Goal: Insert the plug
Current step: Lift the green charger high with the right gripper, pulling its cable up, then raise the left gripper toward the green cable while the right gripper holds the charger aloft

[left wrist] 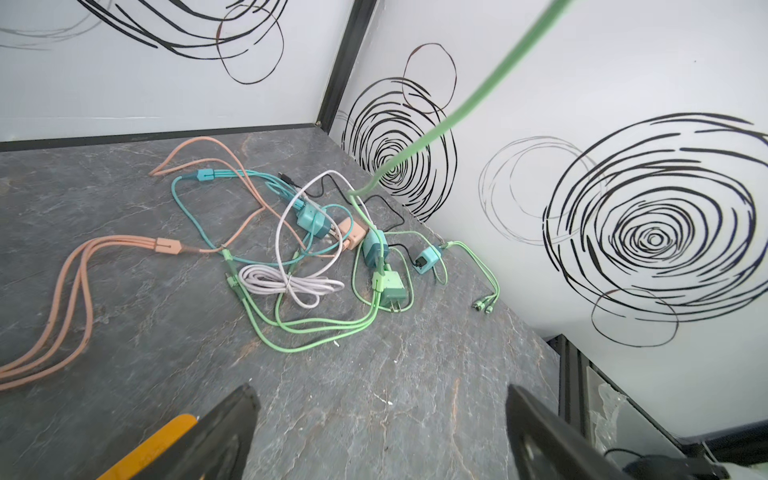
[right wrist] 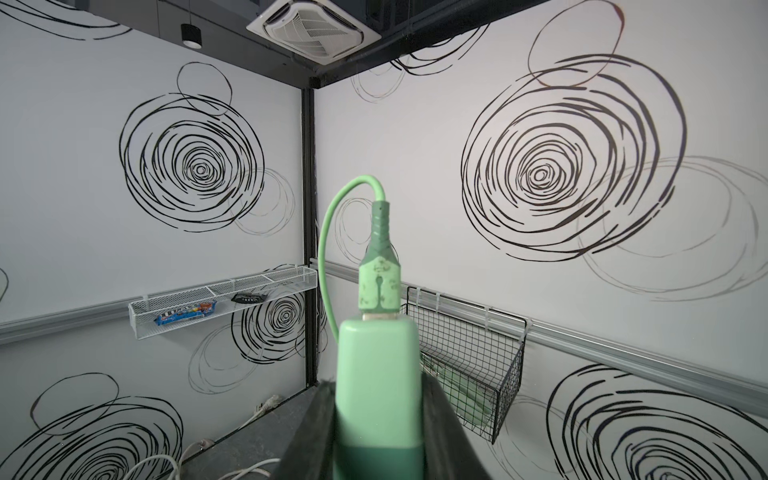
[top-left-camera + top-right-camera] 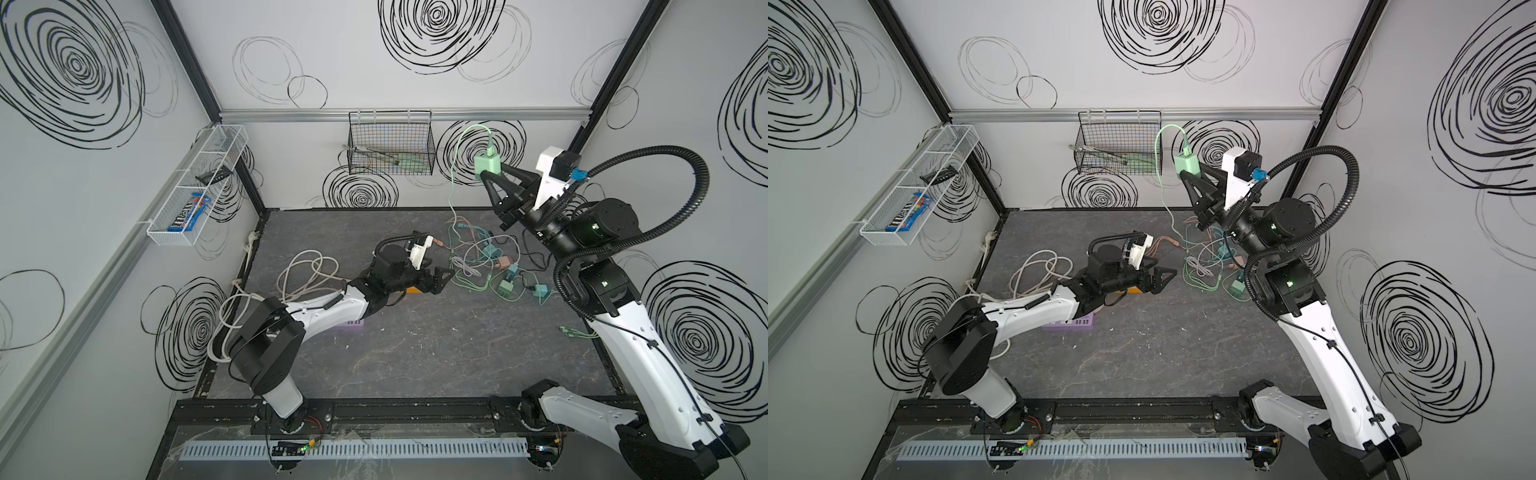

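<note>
Dark marbled tabletop [image 3: 415, 353] inside a booth of white walls [image 3: 332, 50] scribbled with black rings. Right gripper [image 3: 494, 173] is raised well off the surface, upper right of centre in both top views, in front of the back wall. Its two black fingers [image 2: 444, 424] are clamped on the sides of a green charger [image 3: 487, 165]. The right wrist view shows the charger pinched between them at bottom centre of the frame, with a green connector [image 2: 379, 286] seated in its far end. Green cable [image 3: 453, 178] arcs up from the connector, then drops to the tabletop into a tangle of cables and chargers [image 3: 490, 266] right of centre: green, teal, peach and pale leads. Left gripper [image 3: 441, 279] sits low at centre frame, just left of that tangle, jaws spread wide and holding nothing. In the left wrist view its fingertips [image 1: 232, 419] frame bare tabletop at the bottom edge. Purple power strip [image 3: 1073, 325] lies on the surface, mostly hidden under the left forearm, lower left of centre, well apart from the charger. Loose white cord [image 3: 307, 274] is coiled at the left of the surface. Black wire basket [image 3: 390, 143] hangs on the back wall, top centre; white mesh shelf [image 3: 195, 187] hangs on the wall at the left.
</note>
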Controlling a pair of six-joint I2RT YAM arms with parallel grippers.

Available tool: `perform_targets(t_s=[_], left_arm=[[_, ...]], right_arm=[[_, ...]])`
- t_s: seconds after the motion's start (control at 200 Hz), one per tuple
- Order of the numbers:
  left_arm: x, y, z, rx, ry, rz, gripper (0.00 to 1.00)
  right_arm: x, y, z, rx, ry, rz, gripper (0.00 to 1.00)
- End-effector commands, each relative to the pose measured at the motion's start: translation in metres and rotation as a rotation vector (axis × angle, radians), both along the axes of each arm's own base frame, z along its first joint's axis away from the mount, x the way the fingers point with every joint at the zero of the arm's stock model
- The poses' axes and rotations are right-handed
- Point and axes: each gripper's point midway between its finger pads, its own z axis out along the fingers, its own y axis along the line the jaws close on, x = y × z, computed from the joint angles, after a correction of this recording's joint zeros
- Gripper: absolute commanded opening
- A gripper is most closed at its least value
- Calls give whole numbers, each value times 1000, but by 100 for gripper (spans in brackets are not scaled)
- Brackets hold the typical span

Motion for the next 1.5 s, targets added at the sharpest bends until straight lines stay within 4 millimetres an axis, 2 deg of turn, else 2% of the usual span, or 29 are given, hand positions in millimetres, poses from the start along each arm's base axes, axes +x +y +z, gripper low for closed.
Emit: perform_targets(t_s=[0.0, 0.105, 0.205, 0.325, 0.51, 0.6, 0.67, 0.72, 0.775, 0.866, 0.901, 0.981, 1.056, 1.181, 1.296, 1.496], left_arm=[[22, -12, 46, -162, -120, 37, 96], [36, -27, 57, -249, -154, 26, 96], [36, -45, 67, -350, -181, -48, 96], [38, -54, 70, -431, -246, -48, 96], [68, -64, 68, -424, -334, 50, 100], [74, -71, 74, -448, -381, 45, 93], [79, -76, 80, -459, -403, 45, 84], [83, -77, 83, -462, -410, 46, 71], [86, -74, 86, -460, -414, 49, 46], [90, -60, 92, -455, -389, 64, 17], [93, -50, 96, -445, -376, 85, 0], [91, -24, 113, -434, -362, 145, 0], [82, 2, 139, -436, -373, 192, 0], [83, 30, 179, -319, -354, 260, 0], [81, 58, 216, -246, -414, 309, 0], [112, 121, 277, -162, -501, 450, 0]], right_arm=[[-21, -1, 25, 45, -91, 43, 15], [-24, -3, 28, 46, -99, 43, 15], [-27, -6, 30, 53, -105, 35, 16], [-31, -7, 32, 58, -116, 36, 16], [-34, -9, 34, 57, -121, 32, 16], [-32, -10, 31, 58, -111, 22, 16], [-30, -11, 27, 63, -98, 17, 16], [-30, -12, 26, 67, -94, 14, 16], [-29, -14, 25, 68, -88, 2, 16], [-27, -18, 25, 73, -79, -24, 16], [-25, -20, 23, 75, -72, -41, 16], [-18, -28, 19, 89, -58, -97, 16], [-9, -37, 15, 110, -42, -162, 16], [5, -50, 7, 139, -10, -255, 16], [10, -54, 3, 143, -7, -287, 16], [21, -48, -5, 116, 3, -290, 16]])
